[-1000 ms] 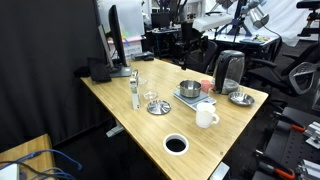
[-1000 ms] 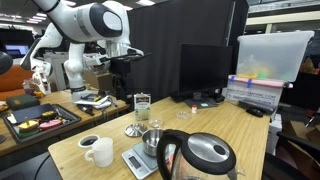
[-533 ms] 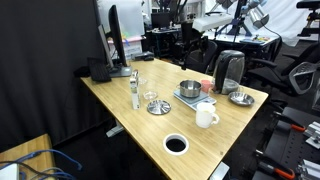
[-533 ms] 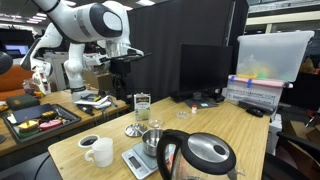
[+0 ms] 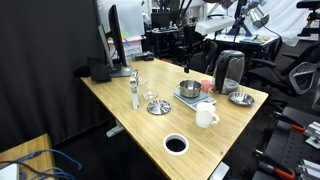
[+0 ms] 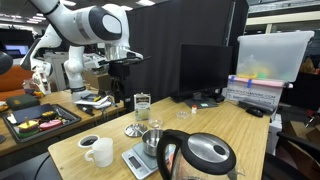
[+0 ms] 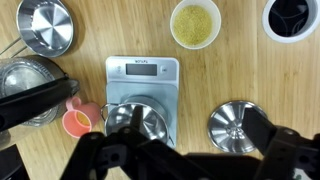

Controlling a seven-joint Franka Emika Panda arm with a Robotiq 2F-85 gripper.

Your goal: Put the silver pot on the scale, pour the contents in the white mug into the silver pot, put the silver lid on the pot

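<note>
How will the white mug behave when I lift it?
The white mug looks like rigid glazed ceramic, probably slippery and breakable if dropped. The wrist view shows yellowish contents inside, so it is likely heavier than empty and would spill if tipped early.

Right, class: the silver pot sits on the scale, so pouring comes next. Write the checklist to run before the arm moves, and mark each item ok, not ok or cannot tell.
1. Silver pot sits on the scale: ok.
2. Gripper open and holding nothing: ok; in the wrist view the fingers stand wide apart above the pot.
3. White mug upright with yellowish contents inside: ok.
4. Mug stands apart from its neighbours, with room to grasp it: ok.
5. Silver lid lies on the table beside the scale, knob up, not on the pot: ok.
6. Pot is empty: cannot tell; the gripper hides part of it.
</note>
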